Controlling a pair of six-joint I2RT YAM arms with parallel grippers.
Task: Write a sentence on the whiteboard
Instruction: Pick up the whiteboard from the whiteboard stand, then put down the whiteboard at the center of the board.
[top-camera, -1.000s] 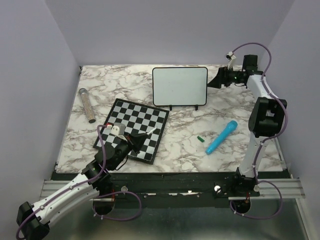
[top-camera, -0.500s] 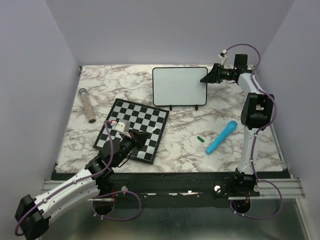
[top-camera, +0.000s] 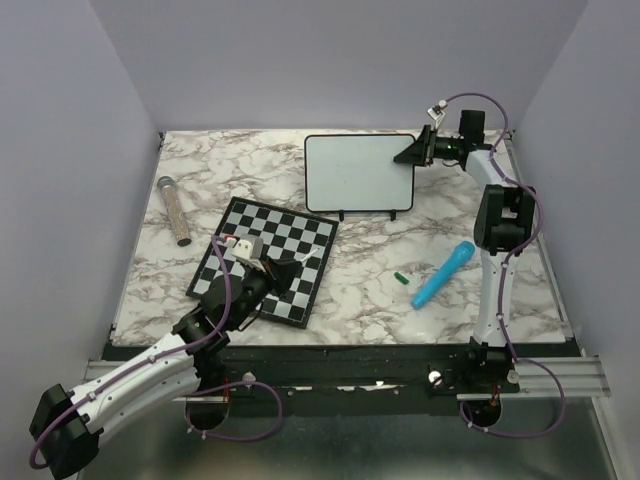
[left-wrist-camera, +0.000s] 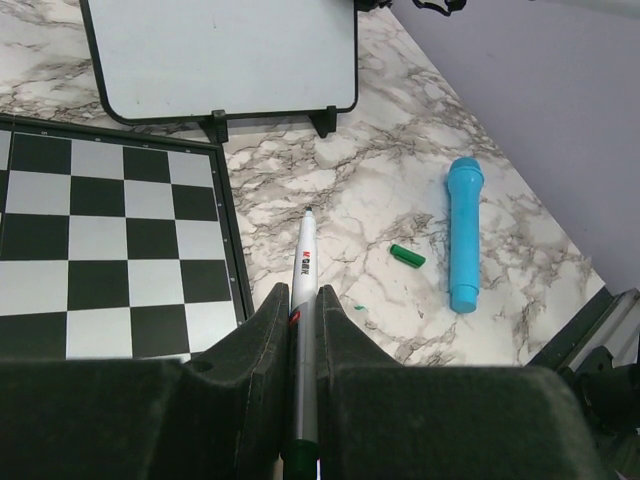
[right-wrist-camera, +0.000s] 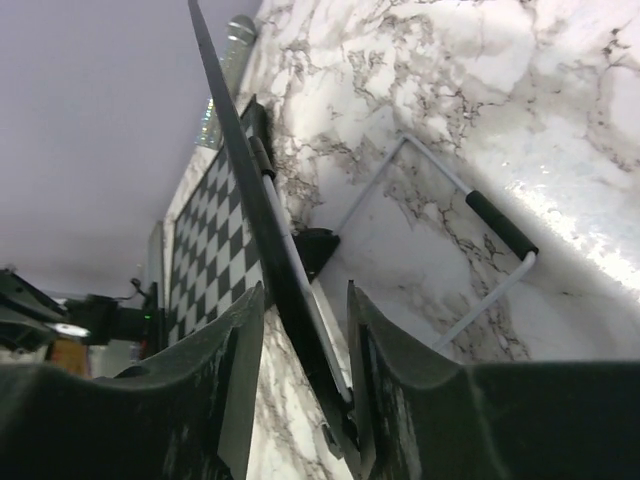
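Marble tabletop (top-camera: 370, 280): right fingers (right-wrist-camera: 230, 400) spread astride whiteboard (top-camera: 358, 172) edge; left fingers (left-wrist-camera: 240, 360) pinch marker (left-wrist-camera: 305, 270).

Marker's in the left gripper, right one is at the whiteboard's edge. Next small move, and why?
Probably close the right gripper fully on the right edge of the whiteboard. Its jaws straddle that edge with gaps showing, so the board is not yet braced. The left gripper is shut on the marker, and the board is blank.

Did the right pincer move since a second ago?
Yes. The right pincer slid left, from standing clear of the whiteboard to straddling its right edge.
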